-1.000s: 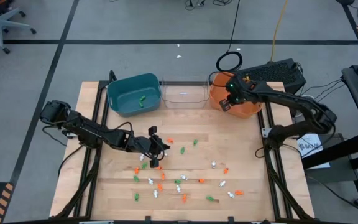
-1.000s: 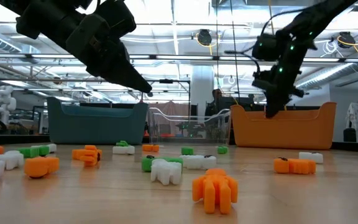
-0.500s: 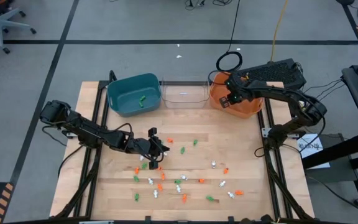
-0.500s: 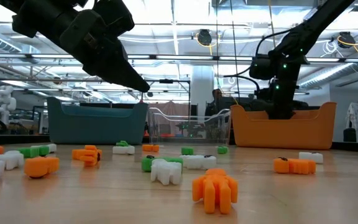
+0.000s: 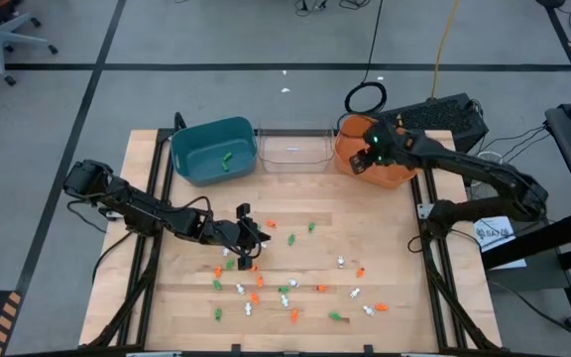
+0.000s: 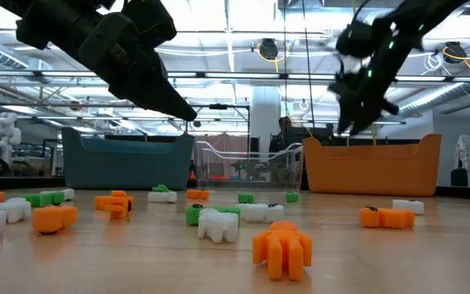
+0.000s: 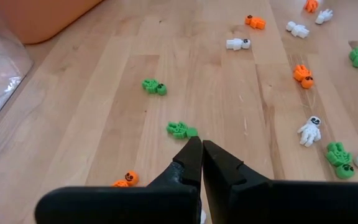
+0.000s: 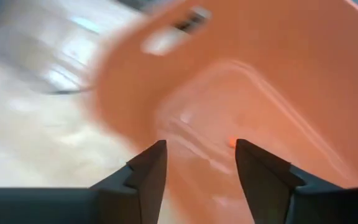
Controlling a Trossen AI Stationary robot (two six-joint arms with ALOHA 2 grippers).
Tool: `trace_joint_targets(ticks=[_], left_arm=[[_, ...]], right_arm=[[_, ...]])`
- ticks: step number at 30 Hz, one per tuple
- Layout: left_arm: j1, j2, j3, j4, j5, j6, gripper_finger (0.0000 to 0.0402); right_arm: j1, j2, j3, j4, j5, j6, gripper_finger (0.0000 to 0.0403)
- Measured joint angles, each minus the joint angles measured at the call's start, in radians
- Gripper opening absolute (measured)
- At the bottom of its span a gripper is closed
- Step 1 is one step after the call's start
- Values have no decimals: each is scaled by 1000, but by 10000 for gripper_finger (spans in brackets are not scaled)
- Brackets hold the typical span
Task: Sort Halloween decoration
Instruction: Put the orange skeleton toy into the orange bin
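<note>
Right gripper over smooth orange bin, fingers spread apart, holding nothing. Left gripper fingers pressed together, empty, above small plastic trinkets on wooden desk.

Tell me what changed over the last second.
The right hand, over the orange bin, opened its fingers; a small orange trinket now lies in the bin. The left hand stayed shut above the scattered trinkets; teal bin and clear bin unchanged.
</note>
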Motion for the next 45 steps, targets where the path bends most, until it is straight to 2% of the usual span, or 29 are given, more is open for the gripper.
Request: trace_joint_targets(ticks=[5,9,12,16,20,23,27,32,40,45], left_arm=[[0,0,0,0,0,0,11],[0,0,0,0,0,0,11],[0,0,0,0,0,0,11],[0,0,0,1,-19,0,11],[0,0,0,3,-41,0,11],[0,0,0,5,-45,0,11],[0,0,0,8,-53,-29,11],[-5,0,0,-4,-54,-96,11],[-34,0,0,-37,-54,-132,11],[-35,0,0,-52,-54,-155,11]], right_arm=[[237,-73,0,6,94,49,180],[440,-66,0,6,162,60,180],[593,-30,-6,49,255,83,180],[773,41,-90,344,386,92,180],[883,179,-181,737,415,33,180],[911,314,-194,958,415,-31,180],[883,490,-159,1097,418,-69,180],[827,661,-64,1109,406,-91,180],[770,843,103,1111,249,-166,180],[757,946,193,1109,251,-191,180]])
